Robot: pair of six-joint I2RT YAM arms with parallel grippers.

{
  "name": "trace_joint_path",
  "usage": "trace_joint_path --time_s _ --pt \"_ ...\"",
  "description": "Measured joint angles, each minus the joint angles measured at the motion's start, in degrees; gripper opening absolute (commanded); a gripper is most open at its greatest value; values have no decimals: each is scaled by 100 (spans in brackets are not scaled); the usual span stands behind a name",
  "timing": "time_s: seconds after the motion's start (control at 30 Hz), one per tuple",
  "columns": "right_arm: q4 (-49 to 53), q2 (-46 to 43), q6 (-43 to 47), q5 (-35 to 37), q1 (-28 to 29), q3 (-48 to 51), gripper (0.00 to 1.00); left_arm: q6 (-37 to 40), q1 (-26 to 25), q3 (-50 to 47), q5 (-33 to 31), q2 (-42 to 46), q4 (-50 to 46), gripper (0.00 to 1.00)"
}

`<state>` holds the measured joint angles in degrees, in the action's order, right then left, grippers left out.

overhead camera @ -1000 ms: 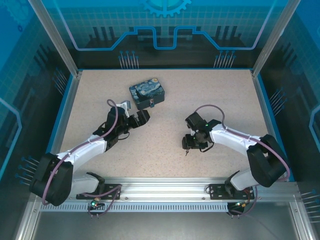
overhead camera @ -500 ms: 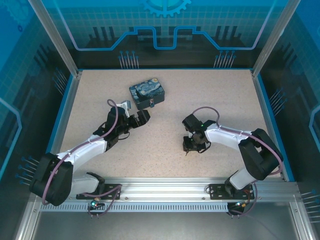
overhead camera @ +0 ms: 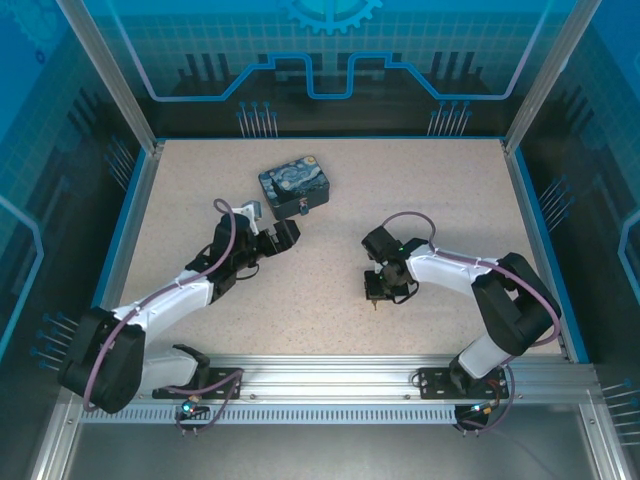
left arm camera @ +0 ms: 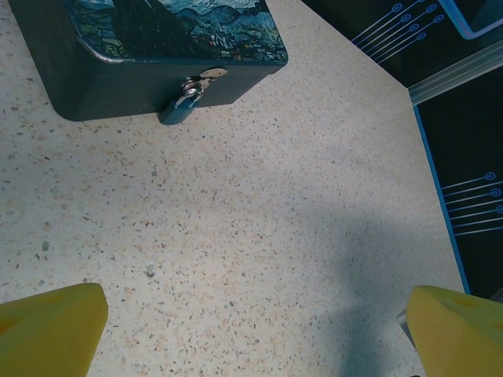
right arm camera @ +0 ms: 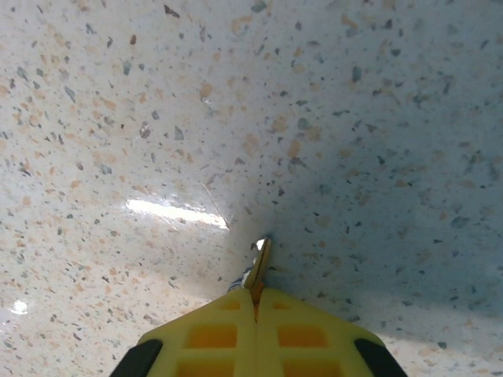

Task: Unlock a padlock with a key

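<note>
Wide speckled beige tabletop point(overhead camera: 330, 200), and both arms are out over it. The left white-and-black arm point(overhead camera: 170, 295) stretches up toward the back left, while the right white-and-black arm point(overhead camera: 455, 275) is folded inward toward the centre.

Next, the rectangular tin with the blue-and-yellow starry-night lid point(overhead camera: 295, 182) sits at the back, left of centre, flat on the table. The left gripper point(overhead camera: 285, 235) hangs just in front of it without touching. From its wrist camera, the yellow pads point(left arm camera: 47, 326) sit far out at either edge, so those jaws are spread wide with nothing but bare table between them.

The right gripper point(overhead camera: 378, 290) points down at the table, well apart from the tin, its yellow pads point(right arm camera: 212, 338) pressed together.

Now the small ones. The tiny blue-teal padlock with the thin metal shackle point(left arm camera: 181, 106) hangs on the hasp on the tin's front wall, with its body tilted against that wall.

The thin metal key point(right arm camera: 259, 258) is pinched between the right pads, only its tip poking out, down at the tabletop.
</note>
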<state>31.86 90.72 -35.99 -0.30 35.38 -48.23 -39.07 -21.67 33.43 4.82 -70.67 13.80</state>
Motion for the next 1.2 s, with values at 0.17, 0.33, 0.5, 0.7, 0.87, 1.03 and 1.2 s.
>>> trace_joint_path --time_s 0.17,0.33,0.5,0.7,0.87,1.03,1.2 --pt "-107 -90 22 2 11 66 0 17 0 0 0 127 -2 99" --pt "-415 -546 197 -116 0 227 0 87 0 15 17 337 -22 99" --pt "-1156 -1305 439 -542 -138 498 0 313 0 256 396 496 -74 93" --pt "-2033 -1847 542 -1097 -516 527 0 455 -20 793 1121 529 -157 84" --pt "-2120 -1884 645 -1220 -573 358 0 455 -133 1008 1453 529 -175 84" --pt "-1987 -1484 756 -1196 -577 197 0 455 -166 1010 1456 527 -243 85" --pt "-1694 -802 800 -1043 -457 234 0 455 -166 1010 1451 527 -323 85"
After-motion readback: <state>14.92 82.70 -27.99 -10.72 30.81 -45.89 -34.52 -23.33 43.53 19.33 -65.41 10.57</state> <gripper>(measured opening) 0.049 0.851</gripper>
